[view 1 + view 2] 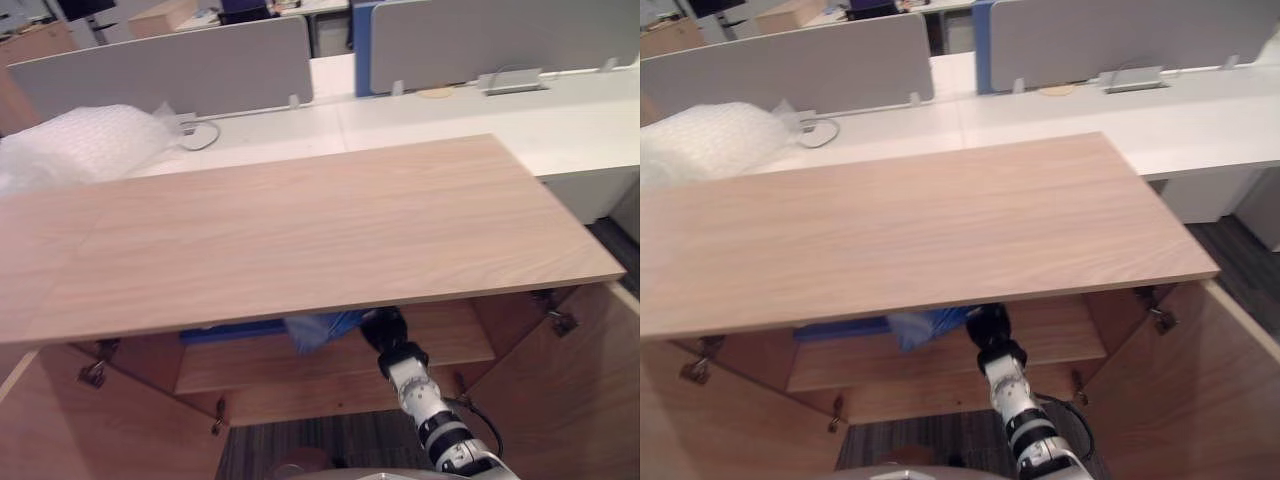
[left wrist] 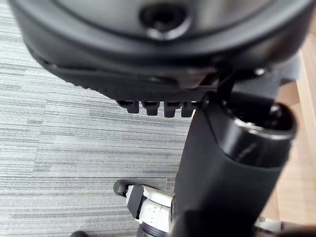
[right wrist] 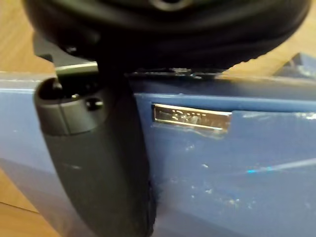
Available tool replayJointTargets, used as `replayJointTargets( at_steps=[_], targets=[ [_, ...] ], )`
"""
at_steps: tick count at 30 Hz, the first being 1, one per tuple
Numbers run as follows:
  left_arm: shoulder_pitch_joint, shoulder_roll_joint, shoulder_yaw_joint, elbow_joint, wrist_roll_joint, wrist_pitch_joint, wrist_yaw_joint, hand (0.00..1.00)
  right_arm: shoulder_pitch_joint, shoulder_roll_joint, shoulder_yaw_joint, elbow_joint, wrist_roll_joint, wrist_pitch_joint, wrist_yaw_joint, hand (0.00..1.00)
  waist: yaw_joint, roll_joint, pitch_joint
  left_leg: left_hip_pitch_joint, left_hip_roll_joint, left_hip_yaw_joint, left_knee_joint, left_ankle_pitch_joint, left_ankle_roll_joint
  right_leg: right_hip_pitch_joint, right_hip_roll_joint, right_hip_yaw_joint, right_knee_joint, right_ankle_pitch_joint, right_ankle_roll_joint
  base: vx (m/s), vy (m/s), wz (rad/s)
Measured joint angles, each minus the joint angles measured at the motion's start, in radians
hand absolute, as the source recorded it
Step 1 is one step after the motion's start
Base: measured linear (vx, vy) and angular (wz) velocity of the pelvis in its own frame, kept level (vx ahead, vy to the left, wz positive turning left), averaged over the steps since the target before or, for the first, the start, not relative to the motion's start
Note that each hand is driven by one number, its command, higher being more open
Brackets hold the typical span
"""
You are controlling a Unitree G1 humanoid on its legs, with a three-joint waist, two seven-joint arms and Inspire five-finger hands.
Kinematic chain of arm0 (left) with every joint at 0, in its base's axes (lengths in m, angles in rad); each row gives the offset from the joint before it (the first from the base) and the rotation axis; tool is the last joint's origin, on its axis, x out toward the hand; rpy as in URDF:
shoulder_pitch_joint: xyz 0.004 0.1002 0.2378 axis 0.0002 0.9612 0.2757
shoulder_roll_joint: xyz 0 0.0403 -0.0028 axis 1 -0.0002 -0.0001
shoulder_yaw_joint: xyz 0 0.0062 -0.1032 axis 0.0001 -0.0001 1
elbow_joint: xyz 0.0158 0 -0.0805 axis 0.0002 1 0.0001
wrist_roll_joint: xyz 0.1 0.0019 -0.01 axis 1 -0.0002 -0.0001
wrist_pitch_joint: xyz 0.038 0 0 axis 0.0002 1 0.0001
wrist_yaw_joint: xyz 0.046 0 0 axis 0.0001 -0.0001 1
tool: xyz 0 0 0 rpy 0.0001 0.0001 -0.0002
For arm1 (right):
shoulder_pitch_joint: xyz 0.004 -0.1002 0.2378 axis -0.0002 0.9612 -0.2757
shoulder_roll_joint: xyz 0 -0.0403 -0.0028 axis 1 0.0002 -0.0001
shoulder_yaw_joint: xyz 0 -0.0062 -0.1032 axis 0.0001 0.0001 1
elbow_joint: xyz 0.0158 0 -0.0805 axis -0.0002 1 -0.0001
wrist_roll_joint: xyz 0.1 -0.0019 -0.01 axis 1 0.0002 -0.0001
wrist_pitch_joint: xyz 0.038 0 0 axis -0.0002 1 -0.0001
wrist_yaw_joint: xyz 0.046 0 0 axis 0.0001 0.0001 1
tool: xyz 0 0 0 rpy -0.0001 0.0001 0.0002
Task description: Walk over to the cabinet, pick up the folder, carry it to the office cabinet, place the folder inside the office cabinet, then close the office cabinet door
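Blue folder (image 3: 222, 168) at 6 o'clock under office cabinet (image 1: 300, 230) top, right hand (image 3: 94, 163) thumb clamped on it, fingers hidden, shiny label (image 3: 191, 117) unreadable, left hand (image 2: 232, 163) fingers relaxed together above carpet (image 2: 74, 148)

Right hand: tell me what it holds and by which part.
The right hand has its thumb on the folder, beside its metal label frame; a closed grip cannot be told.

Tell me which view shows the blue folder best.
The right wrist view: the folder shows close up, blue face and metal label plate clear, with the thumb of the right robot hand across it. Both eye views catch just a blue corner under the cabinet top. The left wrist view faces carpet.
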Motion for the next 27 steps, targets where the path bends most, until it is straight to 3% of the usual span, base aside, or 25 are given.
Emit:
replayJointTargets(
  at_steps=[2,5,9,14,21,24,25,27],
  targets=[
    [-0.021,-0.001,0.000,-0.004,-0.017,0.000,0.004,1.00,-0.061,0.015,-0.084,0.000,0.021,-0.043,-0.018,0.00,0.001,0.013,0.022,-0.056,-0.011,0.000,0.056,-0.021,0.015,-0.056,-0.033,-0.006,0.094,-0.037,-0.003,-0.20,-0.016,0.41],
    [-0.050,-0.003,0.001,-0.007,-0.056,0.015,0.021,1.00,-0.198,0.051,-0.281,0.000,0.076,-0.154,-0.082,0.00,0.005,0.028,0.067,-0.181,-0.052,-0.002,0.203,-0.063,0.024,-0.169,-0.122,-0.003,0.300,-0.118,-0.002,-0.21,-0.037,0.37],
    [-0.056,-0.011,0.003,-0.005,-0.068,0.039,0.024,1.00,-0.278,0.049,-0.409,-0.002,0.109,-0.205,-0.137,0.00,0.015,0.044,0.086,-0.270,-0.079,0.014,0.291,-0.083,0.038,-0.256,-0.181,0.017,0.416,-0.157,-0.004,-0.14,-0.004,0.19],
    [-0.062,-0.052,0.061,0.002,-0.096,0.042,0.029,1.00,-0.383,0.030,-0.548,0.044,0.099,-0.209,-0.226,0.00,0.028,0.050,0.095,-0.360,-0.114,0.052,0.393,-0.111,0.051,-0.373,-0.248,0.087,0.551,-0.192,0.016,-0.03,0.027,0.02],
    [-0.065,-0.055,0.102,0.016,-0.097,0.041,0.032,1.00,-0.466,0.006,-0.646,0.122,0.058,-0.187,-0.289,0.00,0.051,0.049,0.093,-0.415,-0.151,0.070,0.418,-0.114,0.055,-0.447,-0.298,0.124,0.613,-0.211,0.025,0.04,0.004,0.09],
    [-0.062,-0.055,0.111,0.019,-0.097,0.042,0.035,1.00,-0.485,-0.015,-0.646,0.141,-0.038,-0.135,-0.319,0.00,0.059,0.047,0.092,-0.429,-0.165,0.073,0.422,-0.113,0.056,-0.465,-0.315,0.131,0.627,-0.216,0.030,0.10,-0.027,0.10],
    [-0.062,-0.056,0.121,0.019,-0.097,0.042,0.036,1.00,-0.501,-0.022,-0.646,0.157,-0.075,-0.114,-0.325,1.00,0.059,0.046,0.092,-0.433,-0.165,0.078,0.422,-0.113,0.057,-0.473,-0.317,0.137,0.631,-0.217,0.031,0.11,-0.039,-0.03],
    [-0.062,-0.056,0.130,0.018,-0.097,0.041,0.045,1.00,-0.519,-0.037,-0.645,0.178,-0.102,-0.085,-0.327,1.00,0.060,0.044,0.091,-0.432,-0.166,0.082,0.421,-0.113,0.057,-0.478,-0.319,0.144,0.634,-0.219,0.032,0.09,-0.040,-0.05]
  ],
)
